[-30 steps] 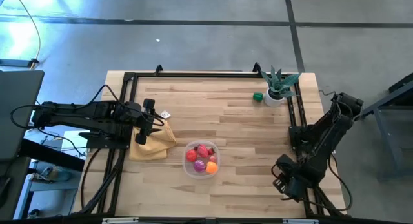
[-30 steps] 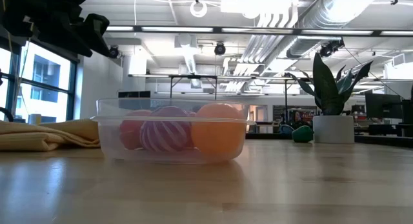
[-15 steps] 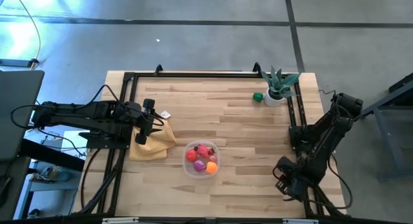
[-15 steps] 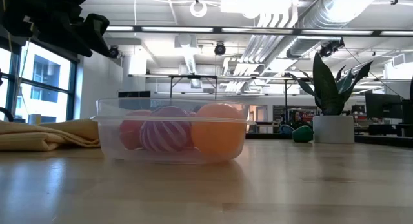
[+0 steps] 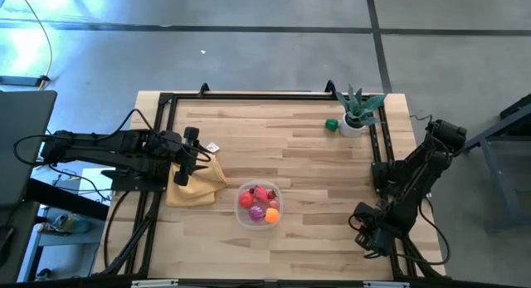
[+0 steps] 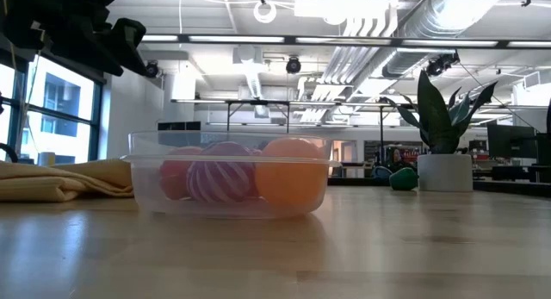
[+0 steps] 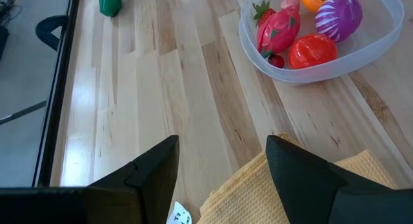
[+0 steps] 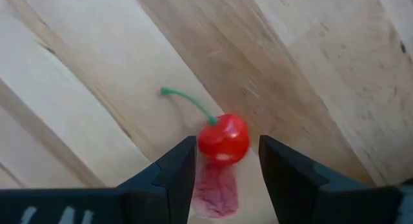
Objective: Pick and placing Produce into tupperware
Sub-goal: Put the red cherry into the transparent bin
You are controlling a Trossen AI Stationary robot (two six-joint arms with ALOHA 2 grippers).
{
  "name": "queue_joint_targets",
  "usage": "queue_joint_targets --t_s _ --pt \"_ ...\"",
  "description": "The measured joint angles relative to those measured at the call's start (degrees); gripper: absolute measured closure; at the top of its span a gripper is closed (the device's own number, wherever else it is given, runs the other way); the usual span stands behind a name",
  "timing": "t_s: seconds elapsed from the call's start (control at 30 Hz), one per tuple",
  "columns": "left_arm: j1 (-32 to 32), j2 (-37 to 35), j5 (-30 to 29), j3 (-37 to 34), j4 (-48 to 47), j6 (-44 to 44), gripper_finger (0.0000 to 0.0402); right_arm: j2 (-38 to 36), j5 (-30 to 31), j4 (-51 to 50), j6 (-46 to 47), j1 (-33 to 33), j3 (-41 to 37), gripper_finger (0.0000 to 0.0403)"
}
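The clear tupperware (image 5: pixel 259 204) (image 6: pixel 146 174) (image 7: pixel 381 37) stands mid-table. It holds red, magenta-purple striped (image 7: pixel 339 12), orange (image 6: pixel 288 174) and pink produce. A small red cherry (image 8: pixel 223 139) with a green stem lies on the wood near the table's near right corner. My right gripper (image 5: pixel 370 231) (image 8: pixel 226 169) is open and points down, with one finger on either side of the cherry. A green piece (image 5: pixel 332 124) (image 7: pixel 110 3) sits by the plant pot. My left gripper (image 5: pixel 199 159) (image 7: pixel 222 166) is open, hovering over the mustard-yellow cloth (image 5: pixel 197 184).
A spiky plant in a white pot (image 5: pixel 357 114) (image 6: pixel 445 165) stands at the far right corner. The yellow cloth lies left of the tupperware, with a small white tag (image 5: pixel 213 147) beside it. A black frame (image 5: pixel 249 95) runs along the far and side edges. Bare wood lies between tupperware and plant.
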Motion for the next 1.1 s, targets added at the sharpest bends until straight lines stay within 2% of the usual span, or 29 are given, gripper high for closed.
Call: queue_joint_targets --t_s 0.4,1.1 --pt "0.0 0.0 0.0 0.0 0.0 0.0 0.0181 0.0 2.0 -0.5 1.9 0.0 -0.2 0.0242" --pt "0.0 0.0 0.0 0.0 0.0 0.0 0.0181 0.0 -1.5 -3.9 4.1 -1.7 -0.1 0.0242"
